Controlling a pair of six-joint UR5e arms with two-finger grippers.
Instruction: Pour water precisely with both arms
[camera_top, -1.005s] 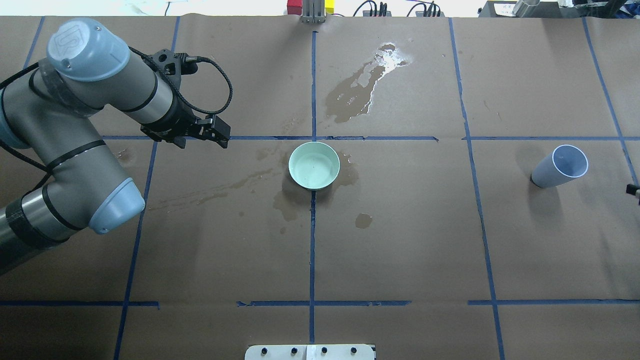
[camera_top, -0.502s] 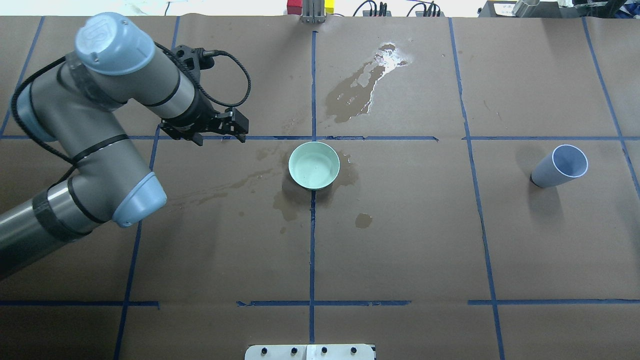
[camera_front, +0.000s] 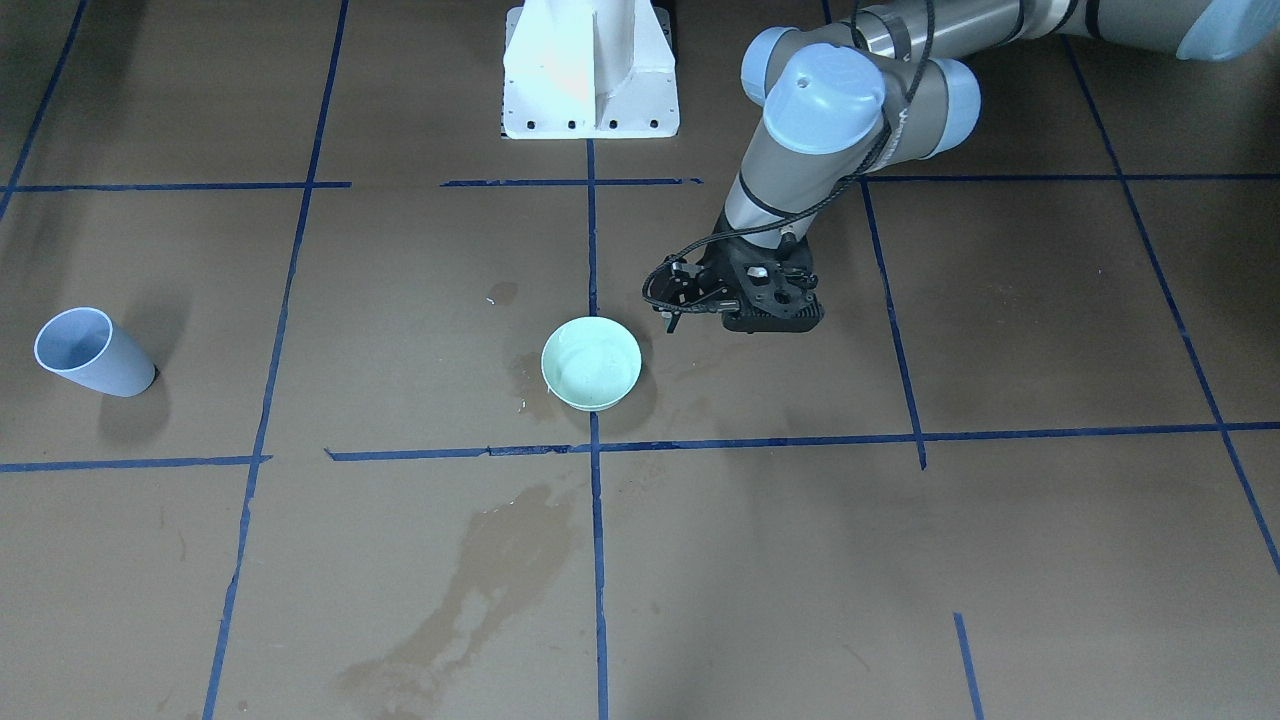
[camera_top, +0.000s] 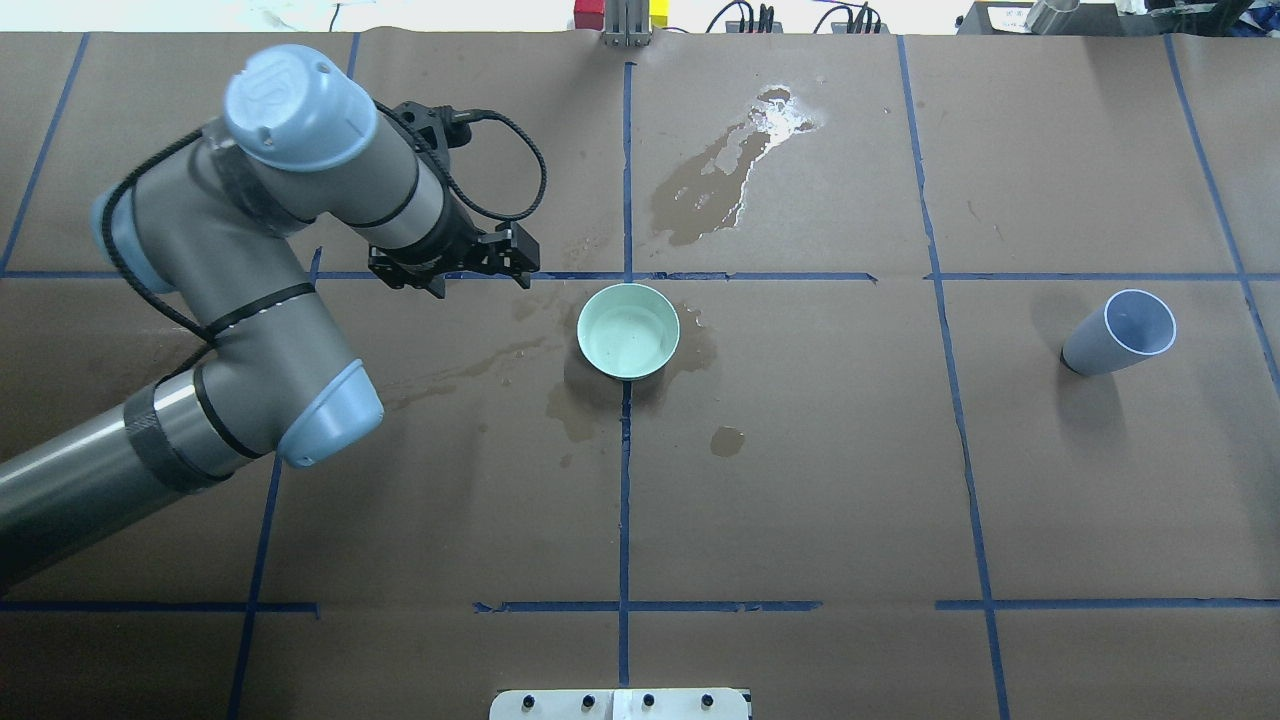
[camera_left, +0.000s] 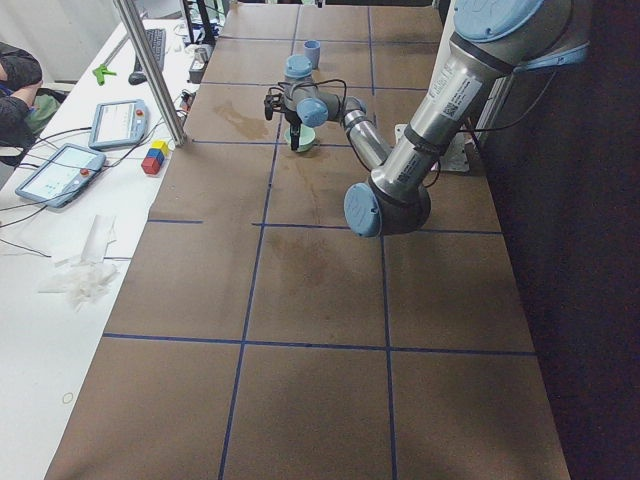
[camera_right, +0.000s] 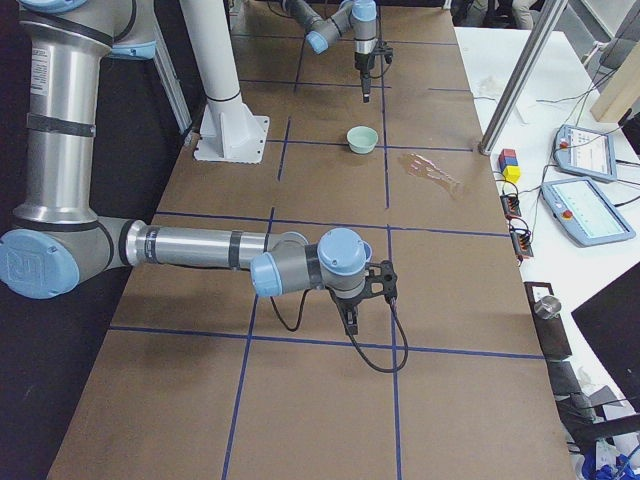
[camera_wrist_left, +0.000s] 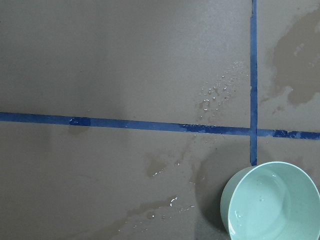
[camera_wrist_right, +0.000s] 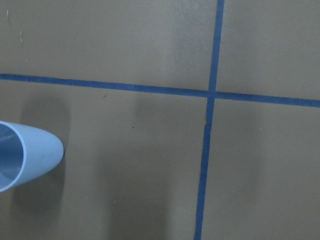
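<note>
A mint-green bowl (camera_top: 628, 330) stands at the table's middle, also in the front view (camera_front: 591, 363) and the left wrist view (camera_wrist_left: 272, 202). Water shows as a faint sheen in its bottom (camera_wrist_left: 260, 200). My left gripper (camera_top: 515, 265) hangs above the blue tape line, just left of the bowl and apart from it; it is open. A pale blue cup (camera_top: 1120, 333) stands far right, at the left edge of the right wrist view (camera_wrist_right: 25, 155). My right gripper (camera_right: 350, 322) shows only in the exterior right view, so I cannot tell its state.
Wet patches (camera_top: 715, 185) darken the brown paper behind the bowl and around it (camera_top: 580, 410). The white pedestal (camera_front: 590, 70) stands at the robot's side of the table. Coloured blocks (camera_right: 510, 165) and a metal post (camera_right: 515, 85) are at the far edge.
My left arm has swung to the right, bringing its gripper close to the bowl. The right gripper's tip, at the overhead view's right edge a second ago, has left that view.
</note>
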